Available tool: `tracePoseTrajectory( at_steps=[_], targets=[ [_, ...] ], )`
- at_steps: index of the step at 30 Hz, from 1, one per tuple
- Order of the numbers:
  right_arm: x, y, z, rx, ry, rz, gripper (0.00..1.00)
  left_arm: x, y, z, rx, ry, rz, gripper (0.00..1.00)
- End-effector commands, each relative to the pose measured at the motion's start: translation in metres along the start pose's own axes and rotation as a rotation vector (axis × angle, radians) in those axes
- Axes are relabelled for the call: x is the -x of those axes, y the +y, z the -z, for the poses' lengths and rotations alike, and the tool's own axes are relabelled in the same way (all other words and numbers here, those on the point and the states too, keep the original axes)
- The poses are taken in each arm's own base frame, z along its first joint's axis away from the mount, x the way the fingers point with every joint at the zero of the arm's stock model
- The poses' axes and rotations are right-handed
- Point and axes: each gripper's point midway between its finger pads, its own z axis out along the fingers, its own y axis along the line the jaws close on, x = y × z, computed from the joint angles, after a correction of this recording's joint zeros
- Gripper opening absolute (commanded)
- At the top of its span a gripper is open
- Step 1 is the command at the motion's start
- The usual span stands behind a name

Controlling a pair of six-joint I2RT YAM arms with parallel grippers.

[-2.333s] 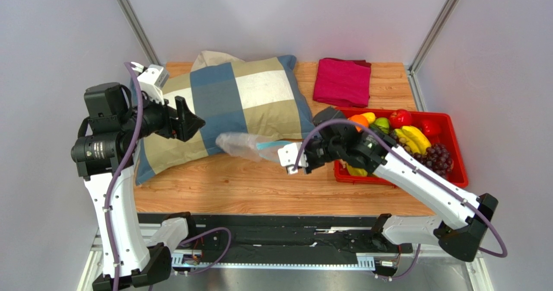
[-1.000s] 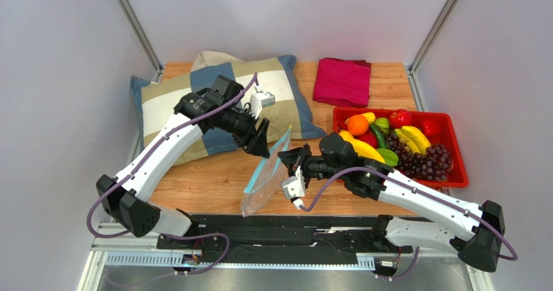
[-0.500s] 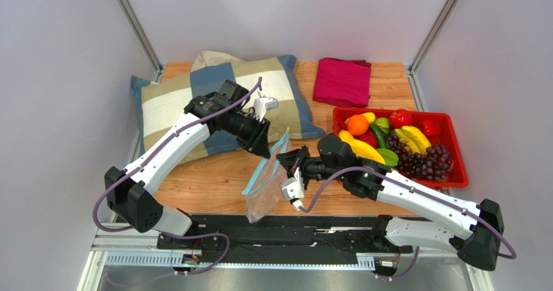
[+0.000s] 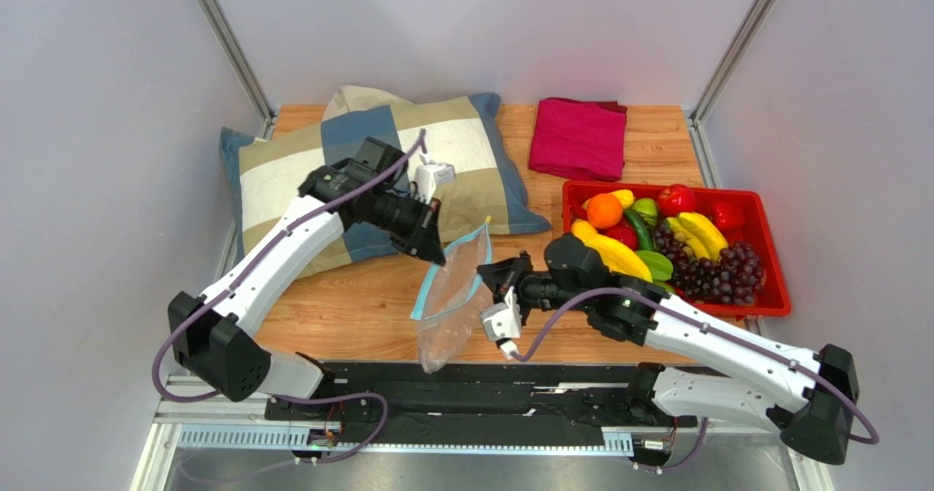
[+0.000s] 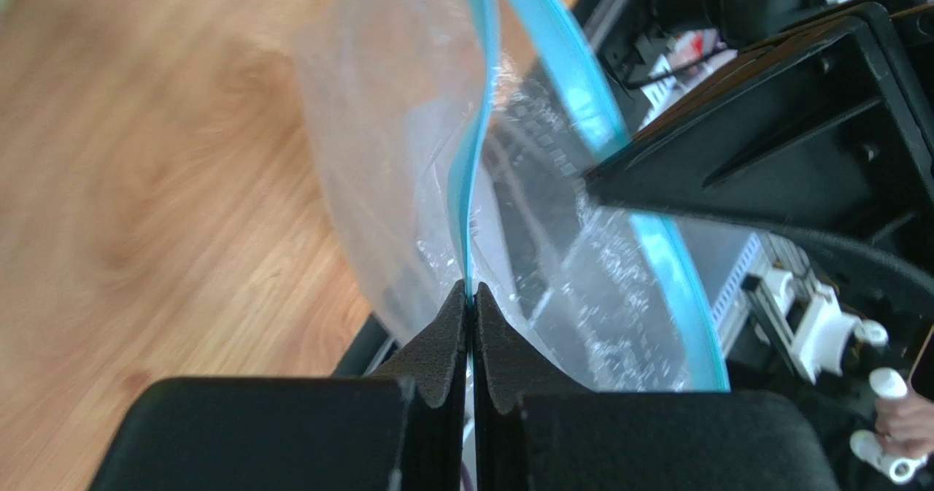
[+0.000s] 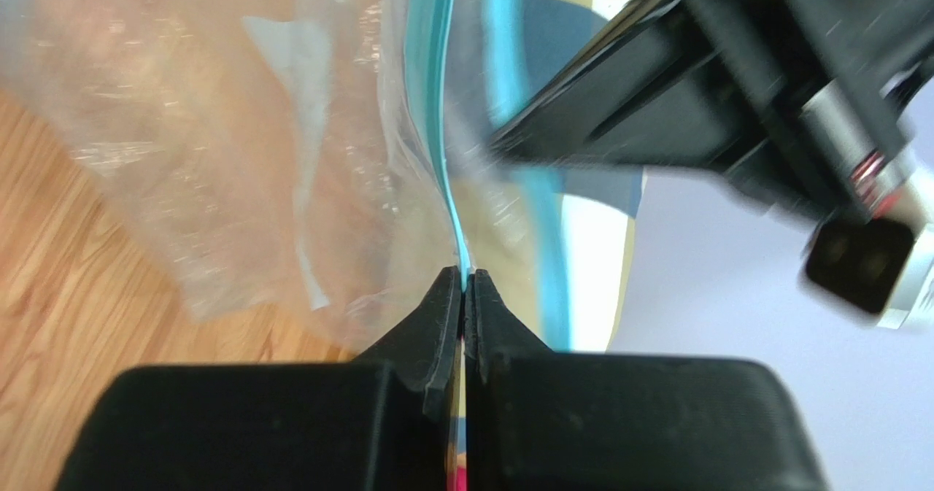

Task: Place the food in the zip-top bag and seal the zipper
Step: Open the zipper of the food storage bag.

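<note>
My left end effector [image 5: 471,300] pinches one zipper [image 5: 477,130] lip at the zip-top bag's [image 4: 447,321] 11 o'clock. My right end effector [image 6: 463,283] pinches the other lip at 2 o'clock.

Left gripper [image 5: 471,294] pinched closed; right gripper [image 6: 463,283] likewise; 2 arms seemingly angled inward.

The overhead view is bright, evenly lit and sharp, with only soft shadows on the bench [image 4: 351,294]. Both wrist views are softer and smeared in the background, and the crinkled zip-top bag [image 5: 378,130] catches pale glare.
</note>
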Motion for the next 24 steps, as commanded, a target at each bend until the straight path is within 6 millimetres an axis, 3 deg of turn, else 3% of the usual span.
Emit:
tracePoseTrajectory(
  at_steps=[1, 2, 6, 10, 14, 16, 17, 18, 21, 24],
  targets=[
    [-0.004, 0.027, 0.026, 0.022, 0.031, -0.012, 0.00, 0.016, 0.018, 0.054, 0.158, -0.183, 0.014, 0.00],
    [-0.009, 0.044, 0.027, 0.050, 0.041, -0.010, 0.00, 0.016, 0.024, 0.065, 0.208, -0.216, 0.018, 0.00],
    [-0.020, 0.077, 0.037, 0.107, 0.074, 0.002, 0.00, 0.013, 0.039, 0.088, 0.367, -0.284, 0.012, 0.00],
    [-0.028, 0.090, 0.037, 0.134, 0.097, 0.025, 0.00, 0.008, 0.038, 0.092, 0.390, -0.279, 0.008, 0.00],
    [-0.031, 0.076, 0.029, 0.094, 0.114, -0.010, 0.04, 0.008, 0.027, 0.089, 0.326, -0.280, 0.022, 0.00],
    [-0.029, 0.058, 0.028, 0.048, 0.122, -0.024, 0.10, 0.012, 0.026, 0.087, 0.325, -0.285, 0.043, 0.00],
    [-0.028, 0.053, 0.028, 0.040, 0.125, -0.043, 0.09, 0.016, 0.022, 0.086, 0.327, -0.289, 0.039, 0.00],
    [-0.028, 0.050, 0.029, 0.031, 0.126, -0.049, 0.00, 0.017, 0.022, 0.085, 0.331, -0.286, 0.035, 0.00],
    [-0.023, 0.045, 0.032, 0.012, 0.101, -0.026, 0.00, 0.025, 0.014, 0.077, 0.295, -0.274, 0.017, 0.00],
    [-0.011, 0.039, 0.034, -0.014, 0.045, -0.026, 0.00, 0.027, -0.005, 0.058, 0.252, -0.224, -0.055, 0.19]
  ],
)
